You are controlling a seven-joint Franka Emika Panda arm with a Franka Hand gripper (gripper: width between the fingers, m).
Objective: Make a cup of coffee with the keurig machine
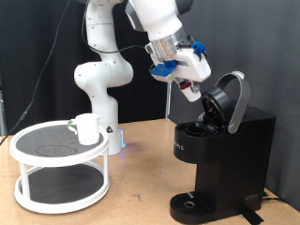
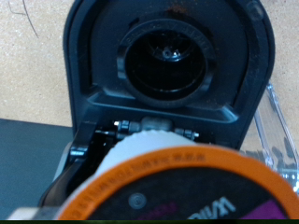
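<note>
The fingers seem closed on an orange-rimmed pod [image 2: 182,187], the gripper [image 1: 192,91] poised just above the keurig machine [image 1: 225,155], whose lid [image 1: 230,101] stands raised. The cup [image 1: 88,128] sits well apart on a white rack [image 1: 58,173].

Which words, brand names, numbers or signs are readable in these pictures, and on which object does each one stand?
Nothing reads with certainty.
Keurig machine: pale lettering on its front face, small and only partly legible, seeming to end in "RIG".
Pod with an orange rim, close to the camera above the open machine: white letters on its dark top, seen upside down, blurred and cut off.
Cup on the white stand: no text.
</note>
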